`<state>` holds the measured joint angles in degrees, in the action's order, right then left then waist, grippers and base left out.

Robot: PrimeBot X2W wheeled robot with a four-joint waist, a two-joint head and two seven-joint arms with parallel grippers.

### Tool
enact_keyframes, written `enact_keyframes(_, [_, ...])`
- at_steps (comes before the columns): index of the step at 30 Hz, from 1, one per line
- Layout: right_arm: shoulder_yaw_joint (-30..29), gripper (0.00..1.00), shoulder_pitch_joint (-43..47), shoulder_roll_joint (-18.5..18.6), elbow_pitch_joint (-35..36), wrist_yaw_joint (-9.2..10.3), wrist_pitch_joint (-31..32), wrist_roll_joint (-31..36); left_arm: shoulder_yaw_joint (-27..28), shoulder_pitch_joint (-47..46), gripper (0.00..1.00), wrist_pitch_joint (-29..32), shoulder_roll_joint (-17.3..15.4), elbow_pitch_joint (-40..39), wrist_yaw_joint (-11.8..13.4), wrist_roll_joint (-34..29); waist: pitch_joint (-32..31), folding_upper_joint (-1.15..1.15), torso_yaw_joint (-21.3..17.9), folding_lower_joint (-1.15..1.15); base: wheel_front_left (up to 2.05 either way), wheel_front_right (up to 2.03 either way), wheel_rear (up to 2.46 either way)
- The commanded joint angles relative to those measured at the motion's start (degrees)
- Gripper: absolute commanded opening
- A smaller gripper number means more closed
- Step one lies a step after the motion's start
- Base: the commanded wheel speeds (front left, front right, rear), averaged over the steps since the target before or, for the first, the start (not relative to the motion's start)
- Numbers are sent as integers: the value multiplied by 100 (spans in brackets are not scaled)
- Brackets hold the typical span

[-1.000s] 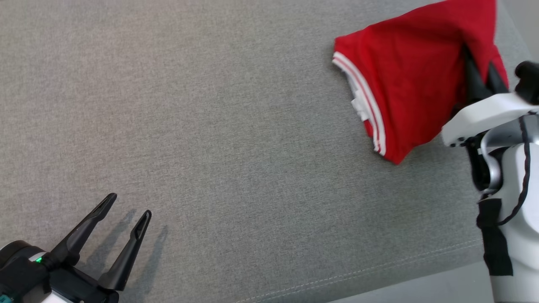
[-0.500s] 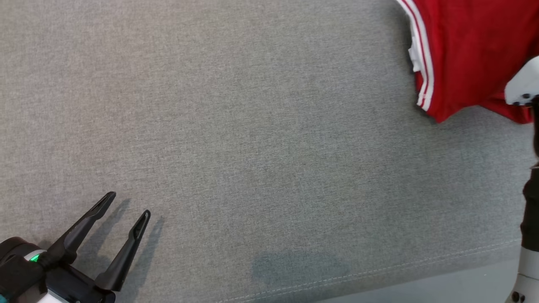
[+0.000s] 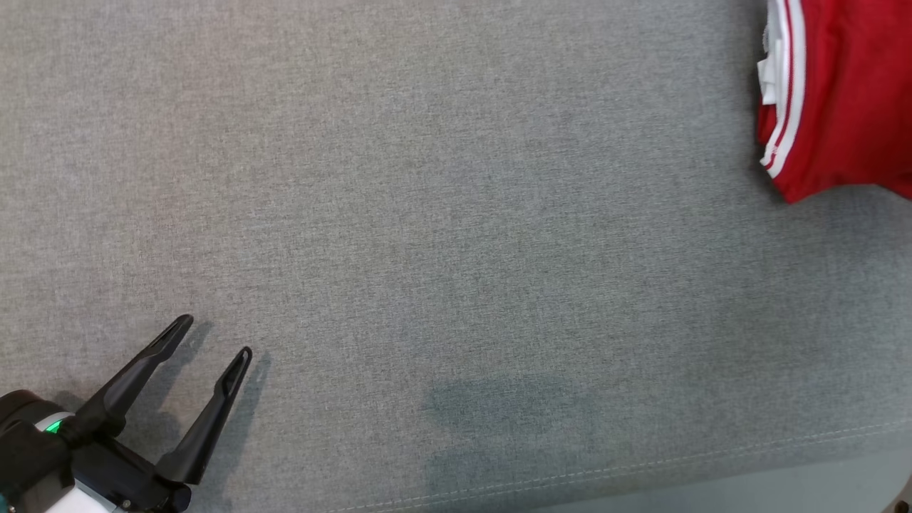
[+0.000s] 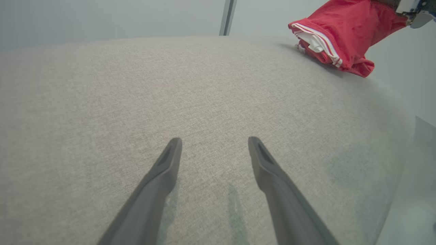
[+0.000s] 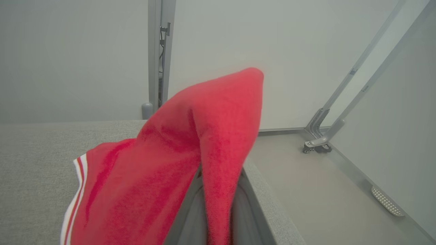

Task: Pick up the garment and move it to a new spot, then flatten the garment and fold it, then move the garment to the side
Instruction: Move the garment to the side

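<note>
The garment (image 3: 844, 100) is red with white-striped trim and lies bunched at the top right of the head view, partly cut off by the frame. In the right wrist view a fold of the garment (image 5: 170, 170) drapes over my right gripper (image 5: 218, 217), which is shut on it, and the cloth hides the fingertips. The left wrist view shows the garment (image 4: 344, 37) lifted at one end, at the far right of the grey surface. My left gripper (image 3: 214, 336) is open with nothing between its fingers, low over the fabric far to the garment's left; it is also open in its own view (image 4: 214, 140).
The grey upholstered surface (image 3: 442, 214) has a stitched front edge (image 3: 641, 467) and a faint darker patch (image 3: 499, 406). Its right edge (image 5: 269, 204) drops to a pale floor (image 5: 323, 190). A metal frame foot (image 5: 315, 146) and white walls lie beyond.
The garment has travelled right and upward in the head view, toward the surface's right edge. The right arm has left that view. The left gripper has barely moved and stays open.
</note>
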<state>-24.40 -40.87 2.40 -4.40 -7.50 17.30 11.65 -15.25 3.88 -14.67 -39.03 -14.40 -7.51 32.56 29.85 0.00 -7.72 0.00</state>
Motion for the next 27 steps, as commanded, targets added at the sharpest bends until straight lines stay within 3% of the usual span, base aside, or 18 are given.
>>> enact_keyframes(1, [-39,84,-22,48,240,1,56,89,203,-279,100,-33,-187,-105,2,99,57,0,44,0,0,0,0])
enact_keyframes(2, [-102,100,-28,48,249,1,94,116,193,-288,100,-33,-197,-106,2,109,86,0,62,0,0,0,0])
enact_keyframes(7, [-264,100,-147,48,604,1,-179,587,93,-395,100,-33,-179,-61,2,161,172,0,153,0,0,0,0])
enact_keyframes(9, [-47,100,-92,48,734,1,-249,722,89,-482,100,-33,-105,-19,2,162,75,0,175,0,0,0,0])
enact_keyframes(27, [1227,100,620,48,-82,1,-1275,8,5,-623,100,-33,545,502,2,91,-978,0,387,0,0,0,0])
